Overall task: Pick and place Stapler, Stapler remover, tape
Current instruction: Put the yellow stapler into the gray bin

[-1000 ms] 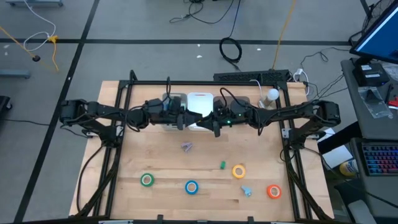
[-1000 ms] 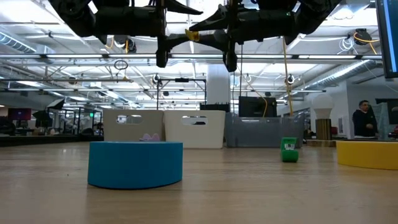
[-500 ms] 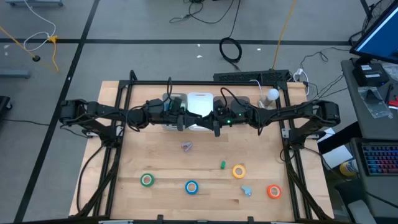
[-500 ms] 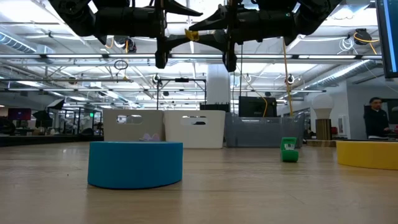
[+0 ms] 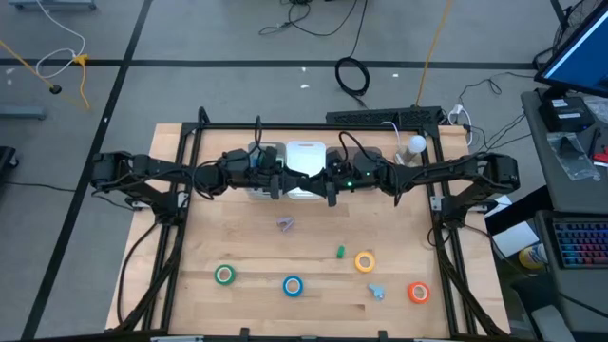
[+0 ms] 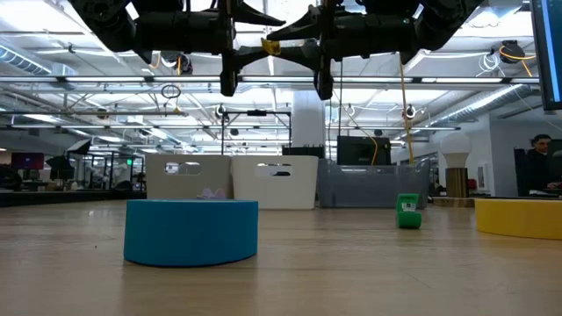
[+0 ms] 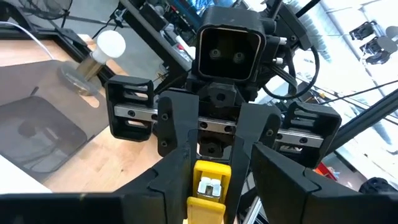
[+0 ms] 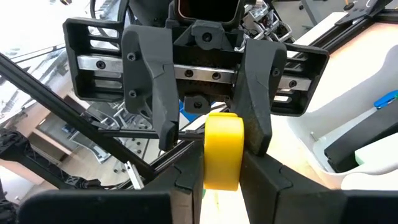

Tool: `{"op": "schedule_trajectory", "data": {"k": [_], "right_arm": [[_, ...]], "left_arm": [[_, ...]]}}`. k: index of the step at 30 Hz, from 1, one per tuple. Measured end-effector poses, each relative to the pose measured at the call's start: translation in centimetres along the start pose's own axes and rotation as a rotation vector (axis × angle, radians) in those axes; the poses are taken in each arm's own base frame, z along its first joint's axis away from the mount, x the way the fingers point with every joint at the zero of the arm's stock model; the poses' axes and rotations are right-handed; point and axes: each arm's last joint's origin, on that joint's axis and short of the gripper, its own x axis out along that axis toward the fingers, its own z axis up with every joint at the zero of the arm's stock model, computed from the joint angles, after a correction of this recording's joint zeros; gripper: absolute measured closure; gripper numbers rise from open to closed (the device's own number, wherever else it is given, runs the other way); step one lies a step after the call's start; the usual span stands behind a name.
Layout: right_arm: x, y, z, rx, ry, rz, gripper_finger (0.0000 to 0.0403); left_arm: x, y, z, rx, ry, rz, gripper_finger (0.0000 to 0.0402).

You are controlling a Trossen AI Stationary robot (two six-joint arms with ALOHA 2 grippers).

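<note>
A yellow stapler (image 8: 222, 149) is held in the air between the two arms, which are stretched toward each other above the back middle of the wooden table (image 5: 237, 247), over a white bin (image 5: 306, 157). The stapler is pinched at one end by the right gripper (image 7: 209, 168), whose fingers are pressed against its sides. The left gripper (image 8: 212, 142) is set around the other end with its fingers spread: one finger is seen against the stapler, while a gap is left at the other finger. In the low view the two grippers are seen high above the table top, with a bit of yellow showing between them. The four tape rolls are laid flat on the front half of the table, well apart from both grippers: the green roll (image 5: 224, 275) toward the left, the blue roll (image 5: 293, 285) near the middle, the yellow roll (image 5: 365, 261) to its right and the orange roll (image 5: 418, 293) farthest right. A small purple item (image 5: 285, 224) is seen between the bin and the rolls, a small green item (image 5: 339, 252) just beside the yellow roll, and a small pale blue item (image 5: 377, 291) between the blue and orange rolls; which of these is the staple remover cannot be told. A person (image 6: 537, 167) is seen far off in the room.
</note>
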Motion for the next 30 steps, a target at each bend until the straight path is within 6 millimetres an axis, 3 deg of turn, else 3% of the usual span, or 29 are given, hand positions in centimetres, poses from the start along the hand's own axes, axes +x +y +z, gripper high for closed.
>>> {"op": "schedule_trajectory", "data": {"k": [12, 23, 30], "right_arm": [[0.0, 0.01, 0.02, 0.017, -0.003, 0.0, 0.0332], [0.0, 0.09, 0.06, 0.022, -0.004, 0.01, 0.0332], [-0.02, 0.13, 0.05, 0.021, 0.008, 0.027, 0.0326]], "left_arm": [[-0.01, 0.3, -0.38, 0.038, 0.049, 0.02, 0.0237], [-0.01, 0.28, -0.46, 0.06, 0.069, 0.003, 0.0327], [-0.09, 0.56, -0.1, 0.061, 0.06, 0.003, 0.032]]}}
